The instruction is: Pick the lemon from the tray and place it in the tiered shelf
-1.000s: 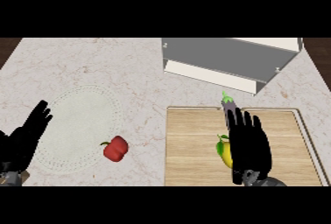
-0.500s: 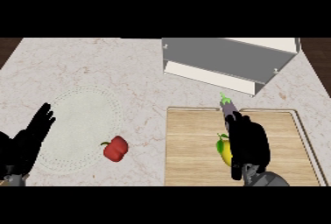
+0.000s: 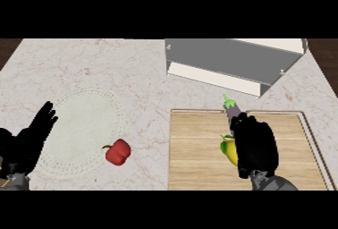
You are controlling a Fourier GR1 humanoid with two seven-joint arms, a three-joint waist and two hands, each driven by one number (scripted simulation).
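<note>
Marble counter, seen steeply from above. Far left: left hand rests at the lower edge, fingers straight and apart, holding nothing, over the edge of a pale round placemat. Red bell pepper sits on the mat's right rim. Wooden tray right of centre; the lemon lies on it, mostly hidden under the right hand, whose fingers curl down round it. An eggplant pokes out just beyond the fingertips. Grey tiered shelf stands behind the tray.
</note>
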